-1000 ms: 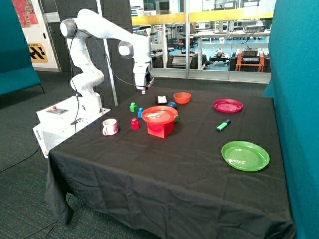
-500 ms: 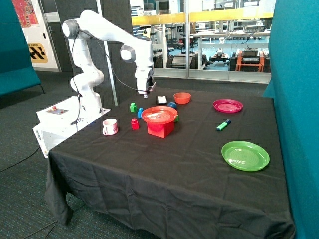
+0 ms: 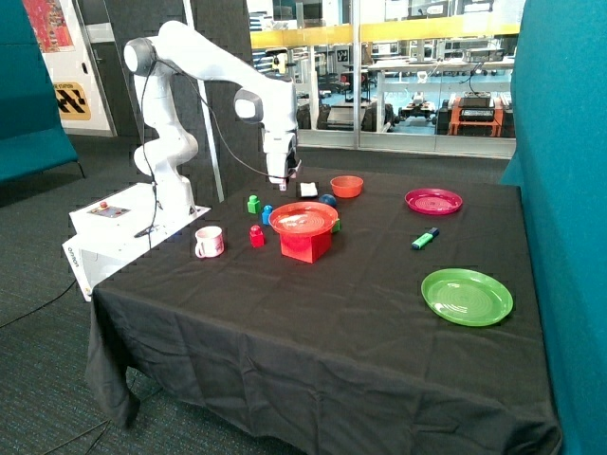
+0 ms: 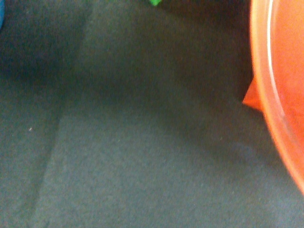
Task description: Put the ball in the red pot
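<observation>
Robotics lab: glass-walled workbenches behind.

You have the red pot near the table's middle, with a plate resting on top of it. The ball sits on the cloth just behind that plate, and a bowl lies behind the ball. The gripper hangs above the table beside the ball, with 2 blocks below it.

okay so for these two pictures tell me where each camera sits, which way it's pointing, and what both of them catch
Outside view: stands off the table's front corner, facing the arm, its pincer above the cloth near the ball, and the red pot.
Wrist view: rides the wrist, looking down at black tablecloth; none of the robot shows.
Shared: the cloth and the red plate lying atop the pot.
</observation>
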